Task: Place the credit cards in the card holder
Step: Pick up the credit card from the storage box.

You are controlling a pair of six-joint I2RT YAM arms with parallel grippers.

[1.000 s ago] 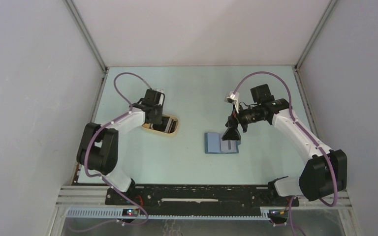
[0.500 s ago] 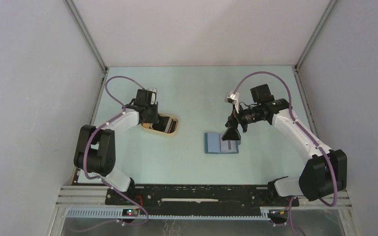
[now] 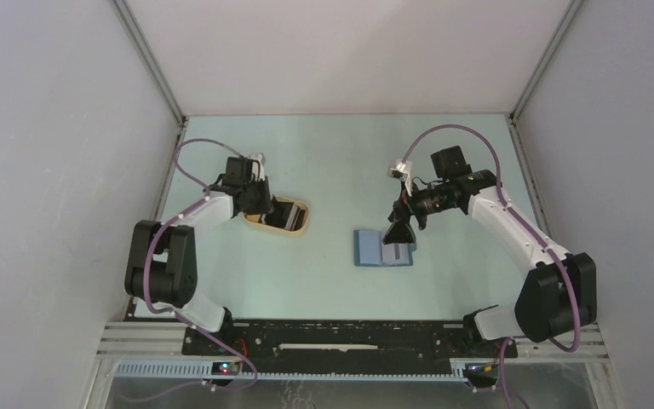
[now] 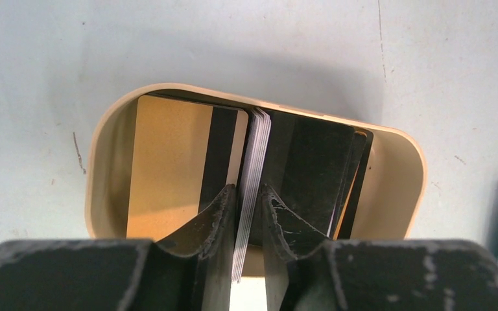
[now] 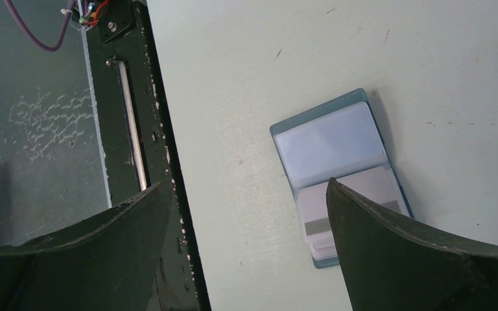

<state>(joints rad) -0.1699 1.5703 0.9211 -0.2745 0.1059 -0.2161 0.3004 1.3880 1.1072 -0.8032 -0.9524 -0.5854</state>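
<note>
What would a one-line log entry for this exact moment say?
left claw: closing on credit cards in tray | right claw: open above card holder | card holder: lying open

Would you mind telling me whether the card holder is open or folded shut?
Open: the card holder lies spread flat, its pale inside facing up on both halves, with pale cards in one half.

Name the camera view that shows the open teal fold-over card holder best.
Right wrist: the teal fold-over card holder lies open, close up, pale cards in one pocket. Top external shows it small, partly hidden by the right end effector. Left wrist catches only a bluish sliver at its edge.
</note>
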